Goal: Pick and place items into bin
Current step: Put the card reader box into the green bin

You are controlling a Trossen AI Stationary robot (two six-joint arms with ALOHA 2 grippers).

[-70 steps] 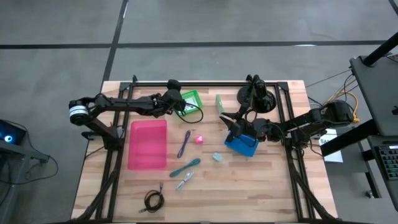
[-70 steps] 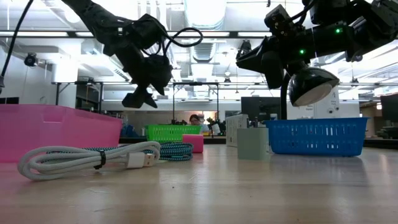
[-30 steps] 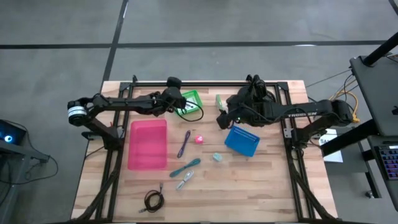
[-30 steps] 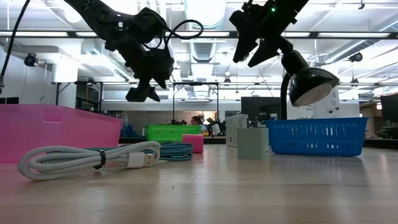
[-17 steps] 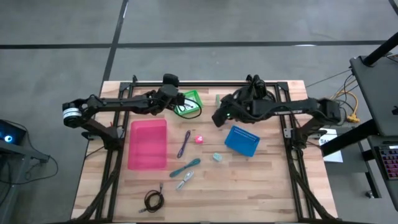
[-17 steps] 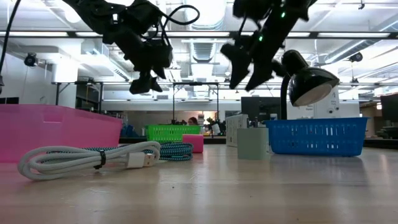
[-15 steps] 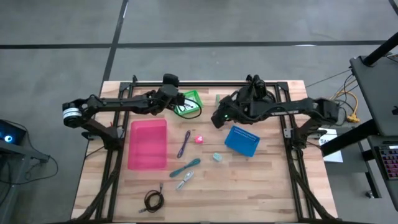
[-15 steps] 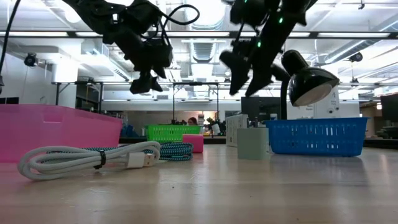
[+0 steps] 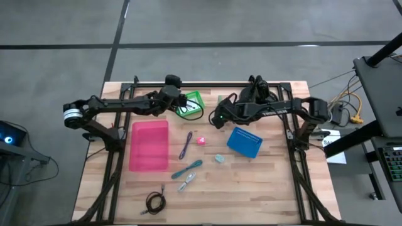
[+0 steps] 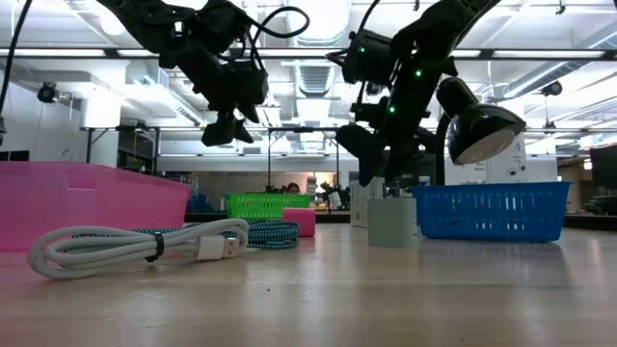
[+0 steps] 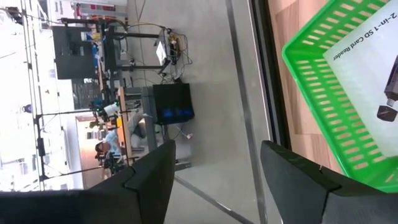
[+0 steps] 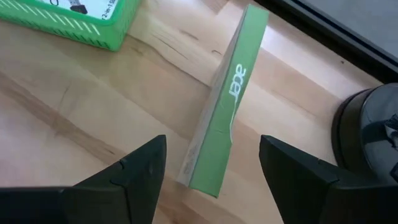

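A: What do you have in front of you, biggest first?

B: The counter (image 9: 264, 188) first. On it a pink bin (image 9: 149, 145) on my left, a blue basket (image 9: 244, 142) on my right, and a green basket (image 9: 190, 104) at the far edge. Then the pale green box (image 12: 225, 102), standing on edge between the green basket and the black lamp base (image 12: 368, 127). The small items lie loose in the middle: a purple cable (image 9: 186, 145), a teal cable (image 9: 187, 168), a black cable (image 9: 155, 202) near the front, a white cable (image 9: 185, 182), a pale blue bit (image 9: 219, 159) and a tiny pink piece (image 9: 201, 140).

A: And your pincers?

B: My right pincer (image 12: 211, 169) is spread wide and empty, hanging right over the near end of the green box, a finger on each side of it but not touching. My left pincer (image 9: 175, 100) is spread too, holding nothing, raised over the green basket's edge.

A: How do you do this step well?

B: I think the box is my pick. It is narrow and tall on its edge, so a skewed finger could topple it. I would keep the fingers square to its long faces, come straight down until they reach well past the top edge, and pinch nearer the middle than the end, so it does not swing when lifted. Then it goes over to a bin; the blue basket is close by.
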